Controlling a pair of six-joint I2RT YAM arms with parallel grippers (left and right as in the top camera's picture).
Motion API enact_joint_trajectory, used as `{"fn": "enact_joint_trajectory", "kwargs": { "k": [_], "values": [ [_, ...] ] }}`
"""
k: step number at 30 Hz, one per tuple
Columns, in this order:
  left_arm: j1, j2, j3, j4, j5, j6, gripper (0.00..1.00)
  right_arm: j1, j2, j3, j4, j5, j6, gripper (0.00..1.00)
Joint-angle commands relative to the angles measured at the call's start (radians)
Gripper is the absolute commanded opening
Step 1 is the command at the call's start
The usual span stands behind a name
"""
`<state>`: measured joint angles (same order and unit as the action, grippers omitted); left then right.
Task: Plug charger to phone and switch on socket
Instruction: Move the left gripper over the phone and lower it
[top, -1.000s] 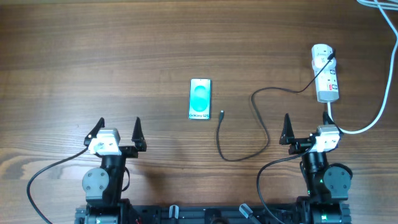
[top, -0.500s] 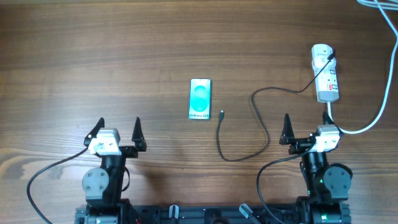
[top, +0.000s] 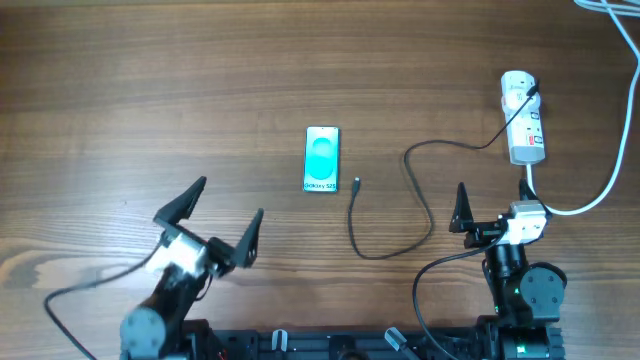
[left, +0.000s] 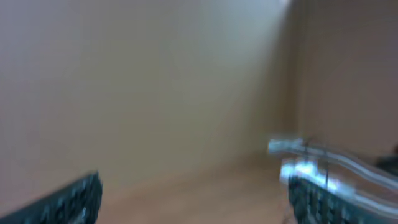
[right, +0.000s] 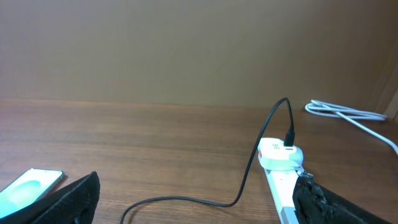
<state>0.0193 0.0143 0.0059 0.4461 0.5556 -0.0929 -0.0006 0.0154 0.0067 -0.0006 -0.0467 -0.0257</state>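
The phone (top: 321, 158), cyan screen up, lies flat at the table's middle; its corner shows in the right wrist view (right: 28, 186). The charger (top: 428, 205), a thin black cable, runs from the socket (top: 523, 118) at the far right in a curve to its plug tip (top: 357, 184), which lies just right of the phone and apart from it. My left gripper (top: 218, 222) is open and empty, angled, at the near left. Its wrist view is blurred, with the jaws (left: 193, 205) wide apart. My right gripper (top: 495, 212) is open and empty, near of the socket (right: 280, 155), its jaws (right: 199, 205) apart beside the charger (right: 249, 180).
A thicker white lead (top: 605, 190) leaves the socket's near end, loops right and runs up the right edge of the table. It also shows in the right wrist view (right: 348, 112). The table is brown wood.
My left arm has lifted and swung, its gripper now turned clockwise and shifted right. The right arm, phone, charger and socket have not moved.
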Motion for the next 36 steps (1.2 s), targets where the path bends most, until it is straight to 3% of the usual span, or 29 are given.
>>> {"fn": "enact_joint_trajectory", "kwargs": {
  "k": [1, 5, 9, 11, 14, 17, 20, 25, 31, 36],
  "values": [
    [-0.004, -0.008, 0.017, 0.169, 0.071, -0.073, 1.00, 0.003, -0.006, -0.002, 0.002, 0.009, -0.012, 1.00],
    [-0.004, 0.010, 0.125, 0.118, 0.034, -0.072, 1.00, 0.003, -0.006, -0.002, 0.002, 0.009, -0.012, 1.00],
    [-0.004, 0.140, 0.324, -0.021, 0.031, -0.022, 1.00, 0.003, -0.006, -0.002, 0.002, 0.009, -0.012, 1.00],
    [-0.004, 0.247, 0.462, -0.178, 0.031, 0.017, 1.00, 0.003, -0.006, -0.002, 0.002, 0.009, -0.012, 1.00],
    [-0.004, 0.526, 0.821, -0.686, 0.016, 0.077, 1.00, 0.003, -0.006, -0.002, 0.002, 0.009, -0.012, 1.00],
    [-0.005, 0.763, 1.099, -1.020, 0.064, 0.092, 1.00, 0.003, -0.006, -0.002, 0.003, 0.009, -0.012, 1.00],
    [-0.004, 0.947, 1.288, -1.244, 0.192, 0.077, 1.00, 0.003, -0.006, -0.002, 0.002, 0.009, -0.012, 1.00],
    [-0.021, 1.164, 1.405, -1.362, 0.230, -0.006, 1.00, 0.003, -0.006, -0.002, 0.002, 0.009, -0.012, 1.00],
    [-0.219, 1.374, 1.495, -1.552, -0.182, -0.152, 1.00, 0.003, -0.006, -0.002, 0.003, 0.009, -0.012, 1.00],
    [-0.353, 1.608, 1.654, -1.702, -0.369, -0.242, 1.00, 0.003, -0.006, -0.002, 0.002, 0.009, -0.012, 1.00]
  ]
}}
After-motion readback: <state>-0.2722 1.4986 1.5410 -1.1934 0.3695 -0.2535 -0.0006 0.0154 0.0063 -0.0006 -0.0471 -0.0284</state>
